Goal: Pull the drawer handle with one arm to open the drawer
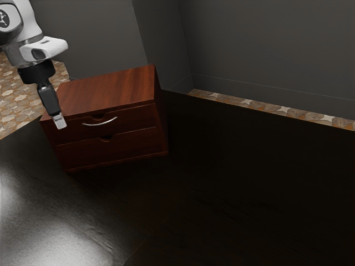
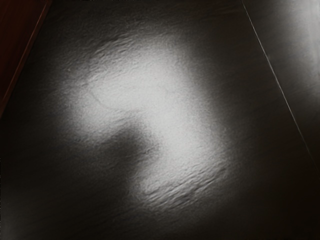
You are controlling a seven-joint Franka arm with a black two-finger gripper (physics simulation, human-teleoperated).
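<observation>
A small red-brown wooden cabinet (image 1: 111,88) stands on the dark tabletop with two drawers in its front. The upper drawer (image 1: 136,117) carries a curved silver handle (image 1: 100,122) and sits flush with the cabinet's front. My gripper (image 1: 59,121) hangs pointing down in front of the cabinet's front corner, toward the exterior view's left of the handle, about level with it and apart from it. I see it edge-on, holding nothing. In the wrist view, a strip of the cabinet's wood (image 2: 15,45) lies beside the glossy tabletop.
The lower drawer (image 1: 111,148) has no visible handle. Dark glossy tabletop (image 1: 222,194) spreads in front of and to the right of the cabinet, with a bright glare patch (image 2: 150,110) under my hand. Grey walls (image 1: 266,44) meet behind the cabinet.
</observation>
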